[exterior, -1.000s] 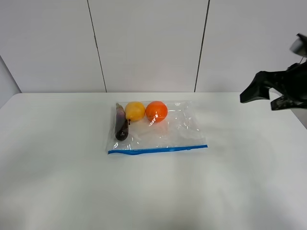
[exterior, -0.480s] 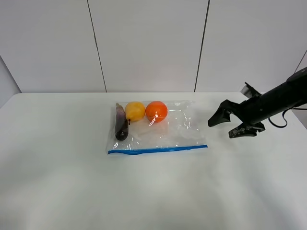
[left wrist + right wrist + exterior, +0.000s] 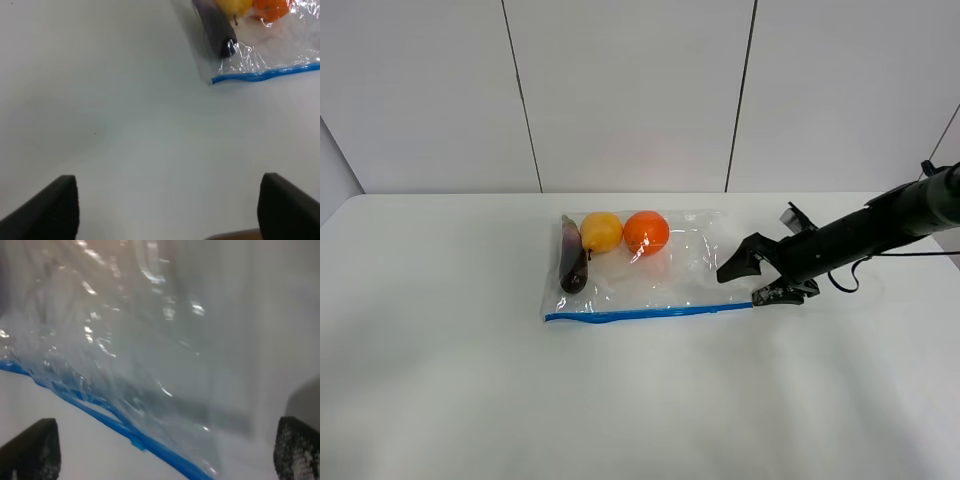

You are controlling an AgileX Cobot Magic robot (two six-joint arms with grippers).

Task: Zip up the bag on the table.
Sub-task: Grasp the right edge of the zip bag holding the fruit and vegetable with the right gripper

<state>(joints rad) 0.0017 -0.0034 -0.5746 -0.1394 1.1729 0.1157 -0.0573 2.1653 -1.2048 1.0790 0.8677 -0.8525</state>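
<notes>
While the bag (image 3: 665, 262) is lying on the table (image 3: 440, 400), the right gripper (image 3: 740, 287) is hovering wide open beside the end of its zipper strip (image 3: 650, 312) — the grasp is seemingly starting, calling for a pinch there.

No lettering, number, brand or sign can be read in any view. The bag (image 3: 670, 275), at the centre of the high frame, shows only clear crinkled plastic with a plain blue edge. In the close right wrist view its film (image 3: 125, 340) is blurred, and no print can be made out. The white surface (image 3: 470, 380) under it is plain.
</notes>
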